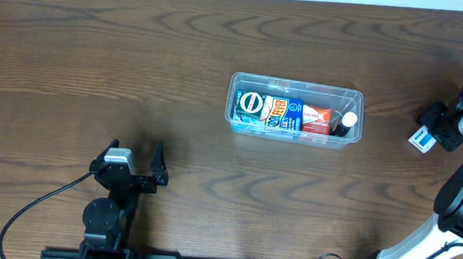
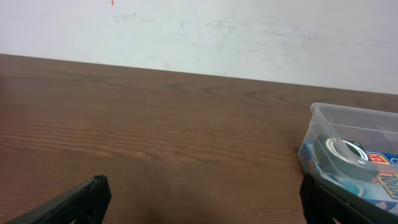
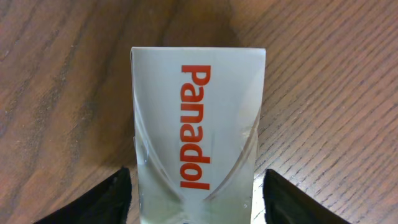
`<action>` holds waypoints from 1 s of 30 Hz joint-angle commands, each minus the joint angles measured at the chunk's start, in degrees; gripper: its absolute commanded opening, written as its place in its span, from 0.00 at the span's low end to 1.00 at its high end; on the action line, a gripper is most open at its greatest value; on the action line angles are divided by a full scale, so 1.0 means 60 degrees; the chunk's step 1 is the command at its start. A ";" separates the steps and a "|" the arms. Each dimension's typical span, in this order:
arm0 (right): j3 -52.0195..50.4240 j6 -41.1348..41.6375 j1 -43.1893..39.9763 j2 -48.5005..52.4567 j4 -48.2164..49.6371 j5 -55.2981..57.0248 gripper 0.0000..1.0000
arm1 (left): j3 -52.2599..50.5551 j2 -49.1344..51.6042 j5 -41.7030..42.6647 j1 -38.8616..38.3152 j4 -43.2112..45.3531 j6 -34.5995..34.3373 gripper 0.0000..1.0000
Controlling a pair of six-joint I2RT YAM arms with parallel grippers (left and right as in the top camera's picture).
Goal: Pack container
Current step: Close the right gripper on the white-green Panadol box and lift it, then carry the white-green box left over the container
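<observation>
Container: the container (image 1: 297,85) stands mid-table (image 1: 98,55), its open top up, well apart from both arms.
Contents: a green carton (image 1: 250,106), a blue carton (image 1: 280,114), a red-white carton (image 1: 316,119) and a bottle (image 1: 347,121) lie side by side, filling most of the floor.
Left gripper: the left gripper (image 1: 137,149) has its jaws spread wide with nothing between them. It sits near the front edge, with the container ahead to its right.
Right gripper: the right gripper (image 1: 426,133) is at the far right, a jaw on either side of a Panadol box (image 3: 196,124). They are close against it, but I cannot tell whether they clamp it.
Handling: the container is probably light, with thin, smooth walls that flex. Most of the weight is the load.
Hold: the rim at a short end looks stiffest.
Risk: a push on a wall may slide it or bow it in.
</observation>
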 commanded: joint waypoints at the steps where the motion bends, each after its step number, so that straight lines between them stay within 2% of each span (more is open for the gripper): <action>1: -0.0080 -0.0029 0.0036 0.0102 -0.0011 0.0066 0.62 | -0.0131 -0.0007 -0.0073 -0.0055 -0.0386 0.0124 0.98; 8: -0.0080 -0.0044 0.0036 0.0102 -0.0255 0.0051 0.56 | -0.0131 -0.0007 -0.0076 -0.0055 -0.0386 0.0124 0.98; 17: -0.0055 -0.0856 0.0036 -0.0211 -0.0594 -0.0437 0.52 | -0.0131 -0.0007 -0.0076 -0.0055 -0.0386 0.0124 0.98; 19: -0.0051 -0.1220 0.0036 -0.0331 -0.0601 -0.0433 0.46 | -0.0131 -0.0007 -0.0076 -0.0055 -0.0386 0.0127 0.98; 23: -0.0051 -0.1479 0.0033 -0.0565 -0.0597 -0.0433 0.26 | -0.0131 -0.0007 -0.0076 -0.0055 -0.0386 0.0124 0.98; 24: -0.0051 -0.1479 0.0029 -0.0630 -0.0605 -0.0433 0.25 | -0.0131 -0.0007 -0.0073 -0.0055 -0.0386 0.0124 0.98; 30: -0.0036 -0.1891 0.0109 -0.1392 -0.0678 -0.0441 0.32 | -0.0131 -0.0007 -0.0076 -0.0055 -0.0386 0.0127 0.98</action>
